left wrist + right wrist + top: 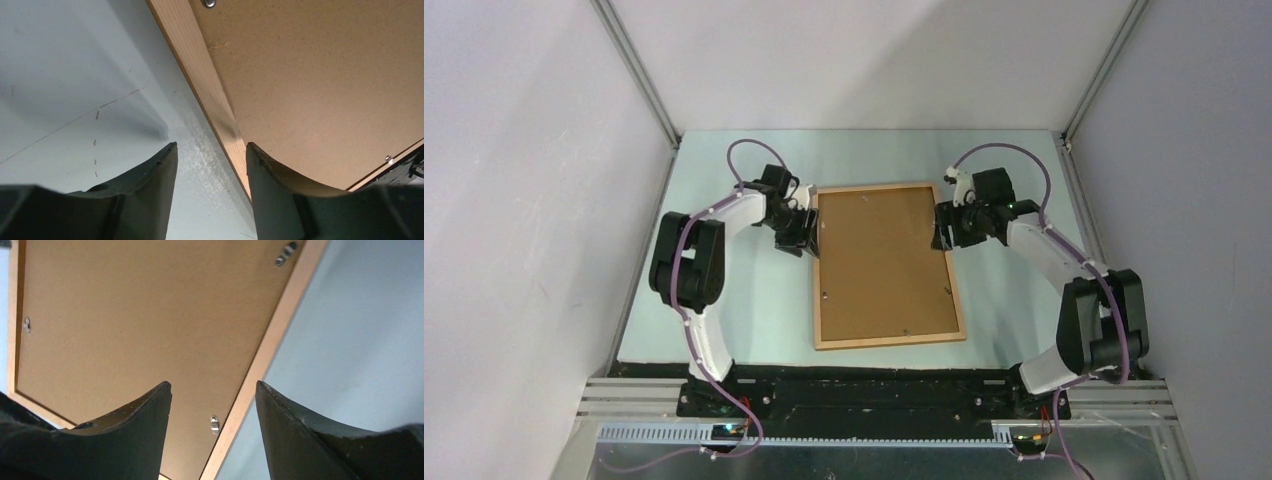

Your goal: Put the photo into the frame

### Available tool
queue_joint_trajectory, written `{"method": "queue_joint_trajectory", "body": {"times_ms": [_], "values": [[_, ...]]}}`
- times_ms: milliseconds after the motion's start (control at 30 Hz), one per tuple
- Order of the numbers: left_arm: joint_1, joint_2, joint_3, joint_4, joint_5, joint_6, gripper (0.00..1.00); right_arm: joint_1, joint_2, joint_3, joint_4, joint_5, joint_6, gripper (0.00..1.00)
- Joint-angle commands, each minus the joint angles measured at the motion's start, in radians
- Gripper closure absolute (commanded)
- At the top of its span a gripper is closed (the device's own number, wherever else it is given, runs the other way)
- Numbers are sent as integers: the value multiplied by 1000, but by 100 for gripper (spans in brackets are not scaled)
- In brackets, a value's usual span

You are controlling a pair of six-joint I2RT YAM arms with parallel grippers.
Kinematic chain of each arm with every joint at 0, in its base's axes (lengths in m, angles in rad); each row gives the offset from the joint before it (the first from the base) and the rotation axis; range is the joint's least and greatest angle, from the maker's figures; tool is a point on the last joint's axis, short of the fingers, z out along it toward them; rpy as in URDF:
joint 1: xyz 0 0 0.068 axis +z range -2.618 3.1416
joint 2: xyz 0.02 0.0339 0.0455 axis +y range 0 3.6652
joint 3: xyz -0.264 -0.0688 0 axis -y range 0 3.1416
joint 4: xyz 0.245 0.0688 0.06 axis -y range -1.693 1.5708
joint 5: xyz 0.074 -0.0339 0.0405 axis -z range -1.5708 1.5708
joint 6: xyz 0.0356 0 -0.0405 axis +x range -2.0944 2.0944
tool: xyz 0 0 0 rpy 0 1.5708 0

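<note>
We see the frame [890,341] lying back-up in the middle of the worktop [764,290]. Its long axis runs from the arm bases toward the far wall, and the near end is skewed a little toward the right arm. The brown backing board [882,262] fills it edge to edge. The left jaws stand apart at the frame's left side near the far corner, their fingers [150,190] straddling the narrow wood moulding without clamping it. The right jaws are likewise apart at the opposite long side, fingers [130,430] spread over the moulding and a small metal clip [214,424], holding nothing. The board covers whatever sits inside, so we cannot make out the photo. The wrist views cut the frame off to a corner each, and from above we cannot tell whether either finger touches the wood.
</note>
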Motion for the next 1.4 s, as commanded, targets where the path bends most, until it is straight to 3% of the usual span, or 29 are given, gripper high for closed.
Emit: {"method": "queue_joint_trajectory", "body": {"times_ms": [0, 233, 500, 900, 1367], "values": [[-18, 13, 37, 33, -8, -18, 44, 54, -78, -45, 0, -11, -112, 33], [-29, 34, 45, 40, 3, -28, 51, 101, -160, -107, -75, -114, -245, 34], [-35, 54, 56, 47, 13, -35, 62, 221, -241, -185, -166, -125, -372, 33], [-35, 64, 58, 49, 19, -37, 79, 461, -227, -256, -150, -37, -402, 34], [-35, 67, 61, 48, 23, -34, 85, 650, -129, -255, -32, 170, -373, 38]]}}
